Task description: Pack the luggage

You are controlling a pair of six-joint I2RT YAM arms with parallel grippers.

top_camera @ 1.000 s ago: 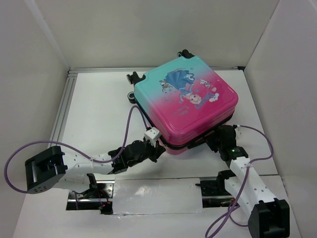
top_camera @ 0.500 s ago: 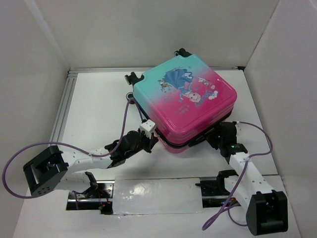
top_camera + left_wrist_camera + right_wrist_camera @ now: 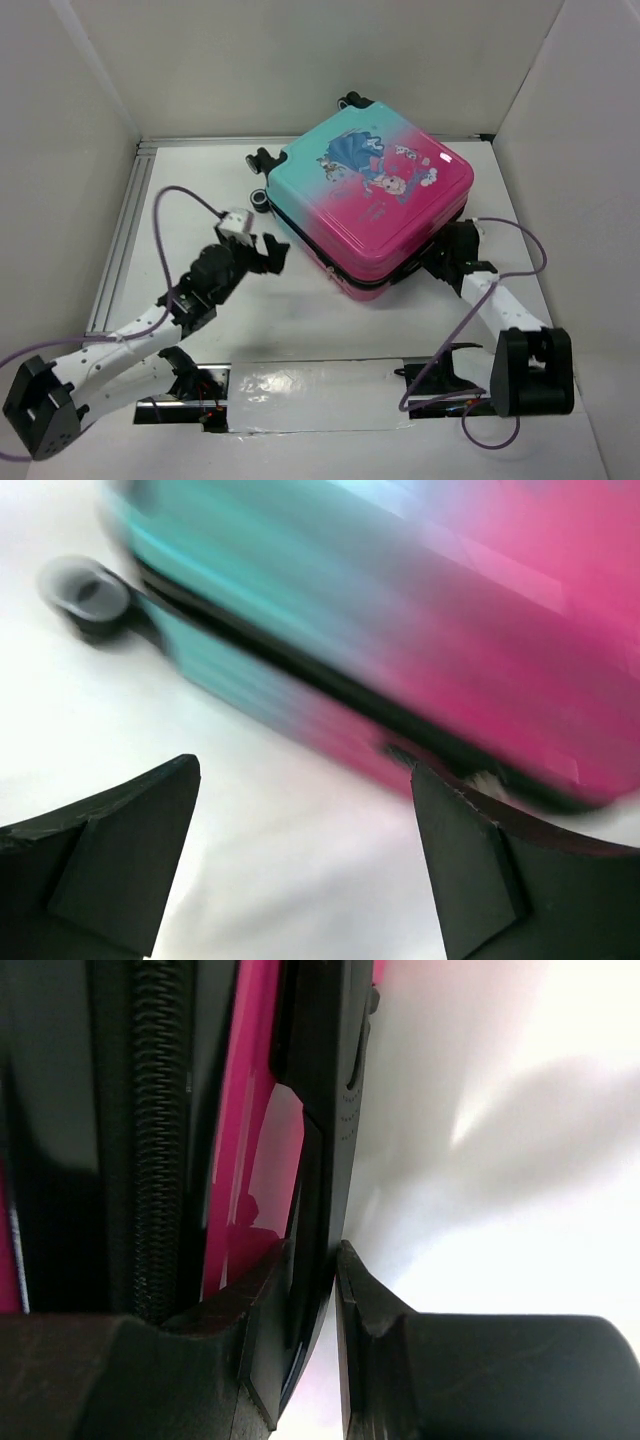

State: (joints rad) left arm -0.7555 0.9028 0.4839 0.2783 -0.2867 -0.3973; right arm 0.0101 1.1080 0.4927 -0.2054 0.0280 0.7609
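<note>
One luggage (image 3: 375, 205), shut, on tabletop (image 3: 200, 200). Two pincers: left pincer (image 3: 303, 770) apart, empty; right pincer (image 3: 318, 1250) clamped on luggage black edge.

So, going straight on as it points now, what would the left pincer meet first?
Most likely the luggage, its side wall near the dark seam; the wrist view is blurred, so depth is unsure.

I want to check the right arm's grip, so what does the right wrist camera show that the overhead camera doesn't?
Only the right wrist view: the right tool pinching a thin black strip beside the zipper. Only the overhead view: the whole luggage with its printed lid and wheels, and the left tool open, apart from it. Both: the pink shell, with the right tool at its edge.
</note>
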